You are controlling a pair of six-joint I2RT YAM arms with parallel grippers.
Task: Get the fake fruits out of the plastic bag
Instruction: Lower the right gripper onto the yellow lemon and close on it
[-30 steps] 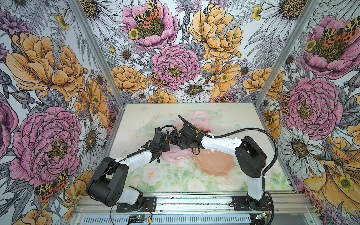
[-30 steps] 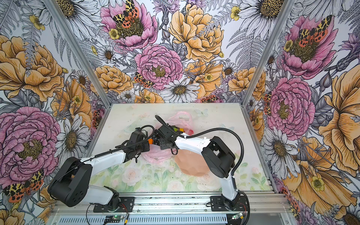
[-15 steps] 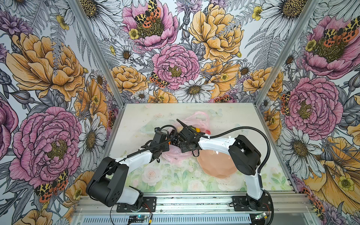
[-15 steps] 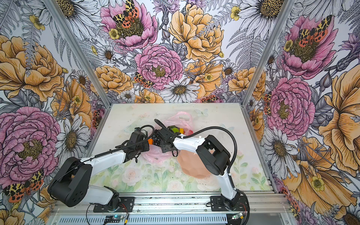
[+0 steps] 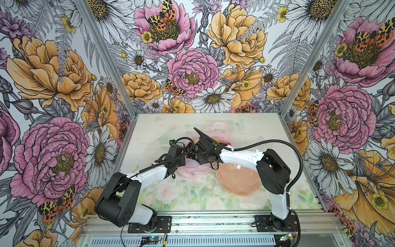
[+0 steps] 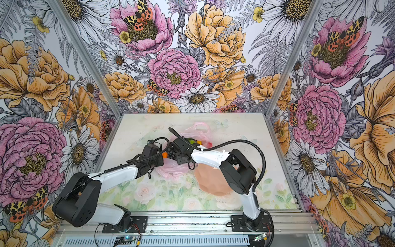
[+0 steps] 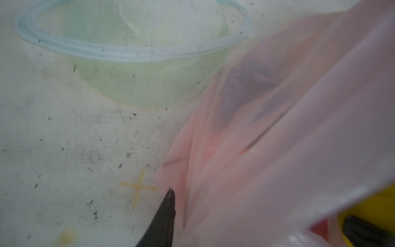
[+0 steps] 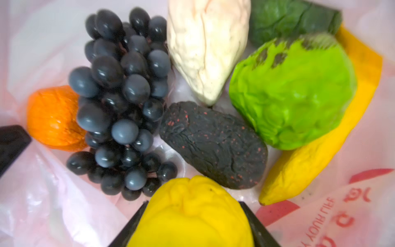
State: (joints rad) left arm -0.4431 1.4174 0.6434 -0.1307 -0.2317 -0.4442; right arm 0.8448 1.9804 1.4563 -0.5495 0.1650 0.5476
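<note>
The pink plastic bag [image 5: 215,130] lies mid-table in both top views, its mouth held up. My left gripper [image 5: 188,149] is part open at the plastic bag's rim; one of its fingers [image 7: 166,213] shows beside the pink film [image 7: 277,128]. My right gripper [image 8: 194,203] reaches inside the bag and is shut on the yellow lemon [image 8: 192,220], which touches both fingers. Loose in the bag lie the dark grape bunch [image 8: 121,102], orange [image 8: 51,117], cream pear [image 8: 205,47], bright green fruit [image 8: 292,92], banana [image 8: 320,149], a black speckled fruit [image 8: 213,145] and a dark green fruit [image 8: 292,21].
A peach-pink scalloped dish [image 5: 239,181] sits on the table in front of the bag, partly under my right arm. A flat pale-green design is printed on the table left of the bag. Flowered walls close in the table on three sides.
My right gripper has dipped and come back up and its jaws have narrowed onto the lemon. The left arm has not moved.
</note>
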